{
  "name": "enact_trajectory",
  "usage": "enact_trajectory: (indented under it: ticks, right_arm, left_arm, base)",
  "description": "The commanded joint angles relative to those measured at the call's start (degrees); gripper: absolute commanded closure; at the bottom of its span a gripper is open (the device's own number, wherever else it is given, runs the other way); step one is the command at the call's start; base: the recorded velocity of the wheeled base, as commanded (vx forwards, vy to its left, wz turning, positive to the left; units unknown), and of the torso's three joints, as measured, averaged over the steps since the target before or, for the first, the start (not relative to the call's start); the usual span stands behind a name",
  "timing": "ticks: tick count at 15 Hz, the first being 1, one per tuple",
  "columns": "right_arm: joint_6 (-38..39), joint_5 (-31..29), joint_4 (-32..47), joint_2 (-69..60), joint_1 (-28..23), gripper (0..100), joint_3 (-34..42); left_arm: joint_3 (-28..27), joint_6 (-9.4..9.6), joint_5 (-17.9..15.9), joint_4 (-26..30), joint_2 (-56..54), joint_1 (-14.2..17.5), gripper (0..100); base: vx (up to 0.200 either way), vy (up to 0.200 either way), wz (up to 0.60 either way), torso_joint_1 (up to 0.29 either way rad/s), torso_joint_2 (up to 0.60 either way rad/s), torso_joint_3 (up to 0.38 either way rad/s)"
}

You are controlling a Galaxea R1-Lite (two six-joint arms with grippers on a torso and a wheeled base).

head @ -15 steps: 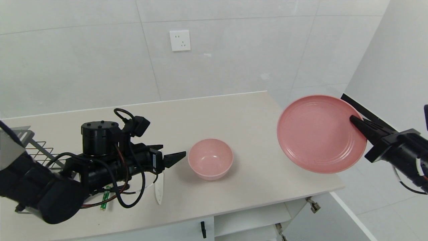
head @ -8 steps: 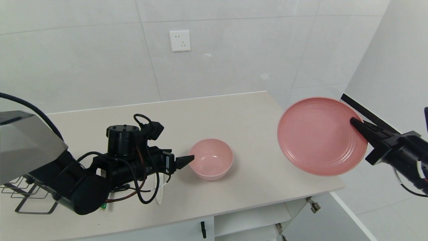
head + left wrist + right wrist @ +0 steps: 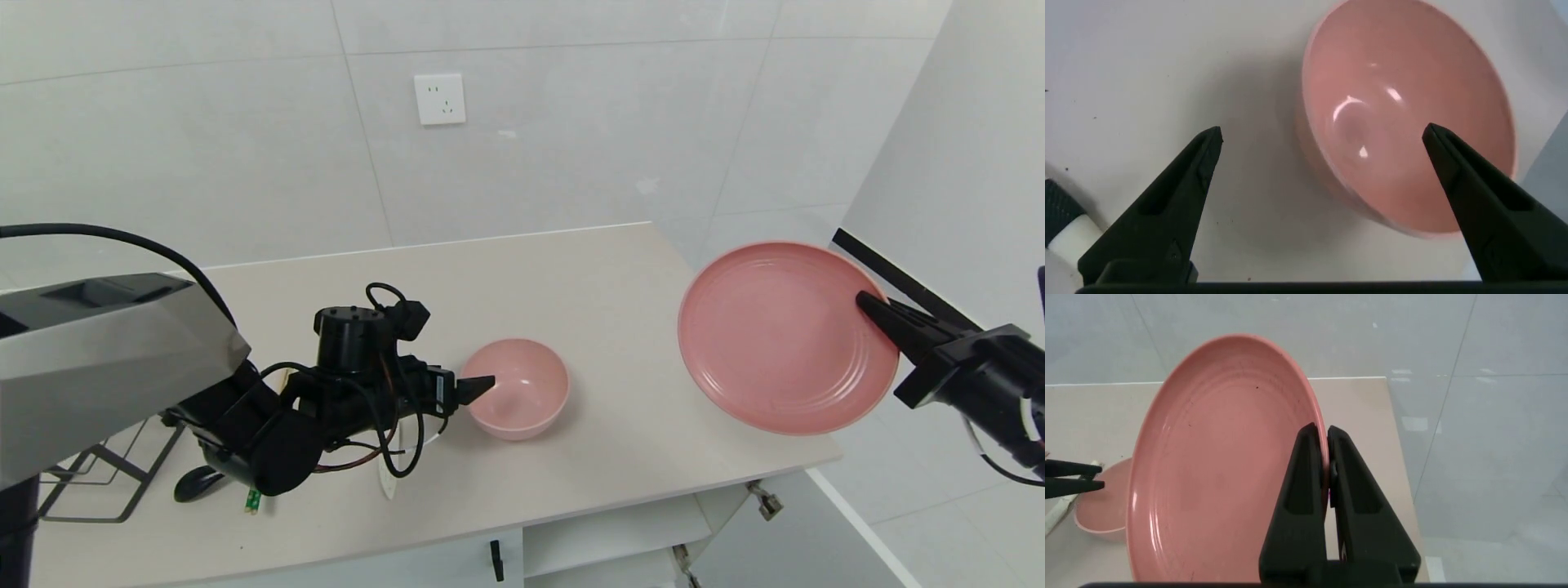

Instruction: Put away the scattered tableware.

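A pink bowl [image 3: 516, 397] stands upright on the white counter [image 3: 604, 302], near its front edge. My left gripper [image 3: 483, 384] is open at the bowl's left rim. In the left wrist view its fingers [image 3: 1199, 163] straddle that side of the bowl [image 3: 1404, 122], one over the counter and one over the bowl's inside. My right gripper [image 3: 878, 314] is shut on the right rim of a pink plate [image 3: 780, 335], holding it tilted in the air past the counter's right end. The plate [image 3: 1217, 457] is pinched at its edge by the right gripper [image 3: 1328, 441].
A white knife [image 3: 389, 483] lies on the counter under the left arm, with a green-marked utensil [image 3: 251, 498] and a dark utensil [image 3: 196, 483] further left. A wire rack [image 3: 90, 490] stands at the counter's left end. A cabinet door [image 3: 759, 498] hangs open below.
My left arm has moved right across the counter until its open fingers reached the bowl's left rim. The plate in my right gripper has sunk slightly.
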Motion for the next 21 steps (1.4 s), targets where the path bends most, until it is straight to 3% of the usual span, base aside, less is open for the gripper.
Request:
enact_trajectory:
  ticks: [1, 5, 15, 16, 21]
  right_arm:
    - [0.01, 0.01, -0.03, 0.02, 0.03, 100, -0.08]
    - [0.01, 0.01, -0.03, 0.02, 0.03, 100, 0.0]
    - [0.01, 0.01, -0.03, 0.02, -0.06, 100, 0.09]
    - [-0.07, 0.01, -0.03, 0.02, -0.06, 100, 0.09]
    - [0.01, 0.01, -0.03, 0.02, -0.59, 100, 0.0]
  left_arm:
    - [-2.67, -0.67, 0.88, 0.59, 2.36, -0.53, 0]
    - [-5.31, -0.94, 2.12, 2.26, 3.06, -2.38, 0]
    - [-5.31, -0.85, 2.12, 2.61, 6.66, -3.26, 0]
    - [-5.22, -0.94, 2.12, 2.61, 6.84, -3.26, 100]
    - [-0.47, -0.67, 2.03, -1.17, 3.41, -3.17, 100]
  base:
    - [0.0, 0.0, 0.0, 0.0, 0.0, 0.0]
    - [0.0, 0.0, 0.0, 0.0, 0.0, 0.0]
    - [0.0, 0.0, 0.0, 0.0, 0.0, 0.0]
    - [0.0, 0.0, 0.0, 0.0, 0.0, 0.0]
    - [0.0, 0.0, 0.0, 0.0, 0.0, 0.0]
